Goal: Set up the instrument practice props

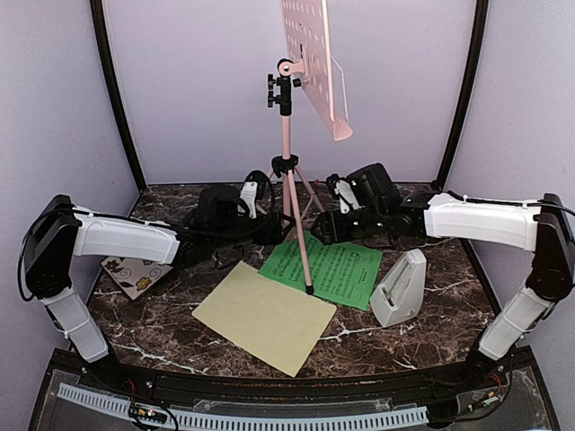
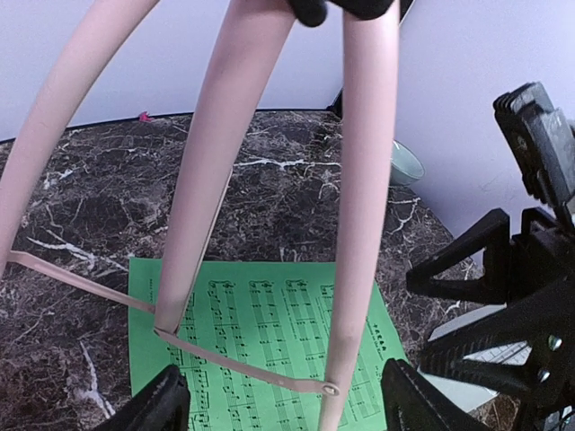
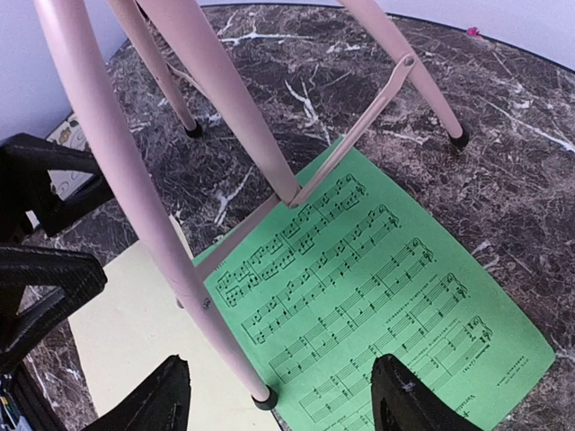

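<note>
The pink tripod music stand (image 1: 286, 171) stands upright mid-table, its perforated desk (image 1: 310, 54) high up, and its near foot rests on the green music sheet (image 1: 337, 269). The pale yellow sheet (image 1: 265, 319) lies flat in front, partly overlapping the green one. The light-grey metronome (image 1: 400, 287) stands to the right. My left gripper (image 1: 269, 232) is open at the tripod's left; in its wrist view the gripper (image 2: 287, 404) straddles a pink leg (image 2: 359, 224) over the green sheet (image 2: 269, 323). My right gripper (image 1: 328, 224) is open; in its wrist view the gripper (image 3: 280, 404) spans the near leg (image 3: 171, 242) above the green sheet (image 3: 377, 296).
A floral tile (image 1: 135, 272) lies at the left under my left arm. A pale green bowl (image 2: 404, 162) sits near the back wall. The two grippers face each other closely across the tripod legs. Flat walls enclose the marble table (image 1: 162, 332).
</note>
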Motion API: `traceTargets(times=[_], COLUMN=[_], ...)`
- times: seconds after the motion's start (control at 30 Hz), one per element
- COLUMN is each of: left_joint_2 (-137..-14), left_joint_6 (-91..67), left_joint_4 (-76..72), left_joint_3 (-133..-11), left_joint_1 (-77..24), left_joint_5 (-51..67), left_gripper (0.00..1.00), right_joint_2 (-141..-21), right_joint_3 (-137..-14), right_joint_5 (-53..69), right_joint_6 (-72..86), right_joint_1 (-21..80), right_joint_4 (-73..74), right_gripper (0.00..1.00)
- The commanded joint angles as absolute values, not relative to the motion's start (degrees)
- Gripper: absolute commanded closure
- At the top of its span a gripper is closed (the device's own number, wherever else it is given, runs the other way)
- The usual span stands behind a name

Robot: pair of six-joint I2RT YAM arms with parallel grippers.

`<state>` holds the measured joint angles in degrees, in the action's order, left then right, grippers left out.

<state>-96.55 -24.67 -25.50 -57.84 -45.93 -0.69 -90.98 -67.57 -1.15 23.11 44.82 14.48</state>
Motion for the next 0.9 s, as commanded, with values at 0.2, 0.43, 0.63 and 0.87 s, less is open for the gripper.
traceTargets(times=[0.2, 0.43, 0.63, 0.87], left_joint_2=[-100.5, -101.0, -102.0, -103.1], left_joint_6=[-28.3, -29.6, -31.2, -33.5], left_joint_4=[-26.5, -26.8, -27.4, -28.6], left_joint_3=[-64.6, -65.2, -65.2, -65.5], left_joint_1=[-46.2, -46.2, -46.2, -46.2], left_joint_5=[-1.0, -0.6, 0.2, 0.0], left_gripper=[0.24, 0.25, 0.27, 0.31], right_joint_2=[-95.5, -97.0, -98.9, -102.4], right_joint_3=[-66.8, -66.4, -66.4, -66.7], right_joint_5=[-1.9, -1.7, -1.9, -1.9], right_joint_6=[22.2, 22.2, 22.7, 22.5], right_joint_1=[43.6, 43.4, 43.4, 43.4], right_joint_4=[15.6, 14.4, 13.2, 11.6], right_gripper=[0.43, 0.54, 0.62, 0.70])
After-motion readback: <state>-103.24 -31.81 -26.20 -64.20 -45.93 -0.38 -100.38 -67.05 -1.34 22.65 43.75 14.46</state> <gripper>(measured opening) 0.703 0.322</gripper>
